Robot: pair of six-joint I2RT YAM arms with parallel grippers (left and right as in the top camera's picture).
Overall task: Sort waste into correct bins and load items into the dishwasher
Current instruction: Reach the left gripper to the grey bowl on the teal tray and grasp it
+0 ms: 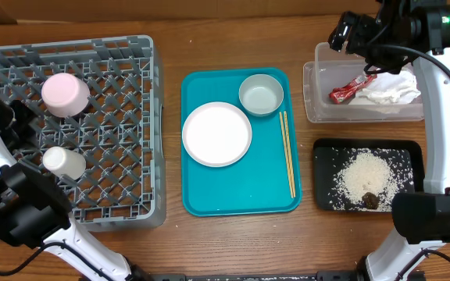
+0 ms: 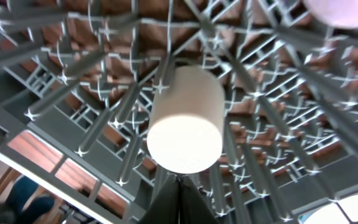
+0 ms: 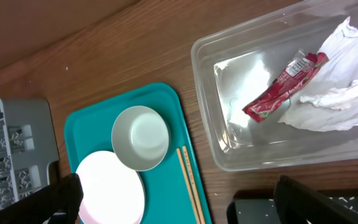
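Where it rests in rack [image 1: 123, 117], cup [image 2: 188, 121] looks white, cylindrical.

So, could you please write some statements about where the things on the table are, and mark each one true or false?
1. A pink bowl and a white cup are in the grey dish rack. True.
2. The chopsticks lie in the grey dish rack. False: they lie on the teal tray, to the right of the white plate.
3. The red wrapper and the napkin are in the clear tub. True.
4. The rice is spread on the teal tray. False: it is on the black tray.
5. The right gripper has its jaws shut on the napkin. False: the jaws stand open and hold nothing.
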